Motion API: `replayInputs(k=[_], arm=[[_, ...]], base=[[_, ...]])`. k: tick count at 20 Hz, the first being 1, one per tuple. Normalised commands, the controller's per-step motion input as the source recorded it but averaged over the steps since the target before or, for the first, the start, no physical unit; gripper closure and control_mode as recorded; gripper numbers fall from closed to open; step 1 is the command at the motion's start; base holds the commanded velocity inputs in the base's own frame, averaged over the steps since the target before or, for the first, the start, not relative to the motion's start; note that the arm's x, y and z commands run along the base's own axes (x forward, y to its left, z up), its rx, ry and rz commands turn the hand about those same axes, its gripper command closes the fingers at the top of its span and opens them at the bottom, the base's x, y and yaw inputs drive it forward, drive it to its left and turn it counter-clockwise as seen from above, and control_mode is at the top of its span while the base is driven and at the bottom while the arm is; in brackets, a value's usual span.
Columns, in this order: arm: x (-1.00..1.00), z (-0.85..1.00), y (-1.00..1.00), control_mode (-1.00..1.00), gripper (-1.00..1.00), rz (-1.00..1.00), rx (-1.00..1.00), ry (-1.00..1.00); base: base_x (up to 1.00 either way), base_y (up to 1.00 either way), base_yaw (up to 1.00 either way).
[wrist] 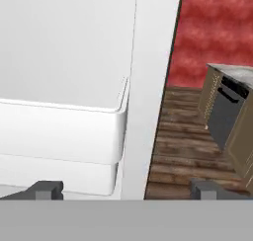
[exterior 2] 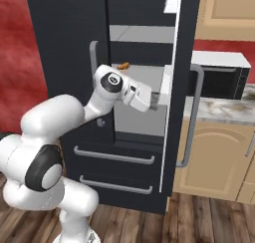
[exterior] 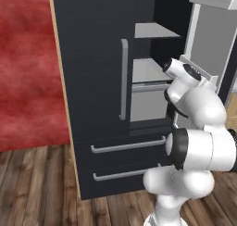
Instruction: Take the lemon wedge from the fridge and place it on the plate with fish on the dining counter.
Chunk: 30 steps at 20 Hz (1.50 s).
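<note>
A white robot arm rises in the foreground in front of a tall black fridge point(exterior: 97, 81) and bends forward into it. The fridge's right door point(exterior 2: 179, 87) stands swung open, while the left door is closed, its long grey handle point(exterior: 124, 79) running upright. Below the doors are two drawers point(exterior: 125, 146) with grey bar handles.

The gripper point(wrist: 126, 188) reaches toward the inner side of the open door. In the hand view its two dark fingertips point(wrist: 47, 189) stand far apart, released, with nothing between them. Just ahead of them is a white door bin point(wrist: 64, 131) and the door's pale edge; past that edge lie a wood floor and a red wall.

Deeper in the fridge are pale grey shelves point(exterior: 155, 31). A small orange curved item point(exterior 2: 122, 65) lies on one shelf, just above the arm's wrist. The lemon wedge cannot be made out on the shelves from here.

To the right of the fridge, farther back, a marbled counter point(exterior 2: 219, 110) sits over tan cabinets point(exterior 2: 214, 157), with a dark microwave point(exterior 2: 219, 80) on it.
</note>
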Motion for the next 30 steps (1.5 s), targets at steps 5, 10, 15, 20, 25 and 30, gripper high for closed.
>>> replayInputs(k=[5,10,15,20,25,30], arm=[[-1.0,0.06,0.51,-1.0,-1.0,0.13,0.0,-0.3],[-0.71,0.24,1.0,-1.0,-1.0,0.32,0.0,-0.03],[-0.15,0.35,1.0,-1.0,-1.0,0.45,0.0,0.09],[-0.02,0.49,1.0,-1.0,-1.0,0.46,0.0,0.18],[0.0,0.55,1.0,-1.0,-1.0,0.45,0.0,0.23],[-0.03,0.33,0.69,-1.0,-1.0,0.34,0.19,0.2]], base=[[0.0,0.0,0.0],[0.0,0.0,0.0],[0.0,0.0,0.0],[0.0,0.0,0.0],[0.0,0.0,0.0],[0.0,0.0,0.0]])
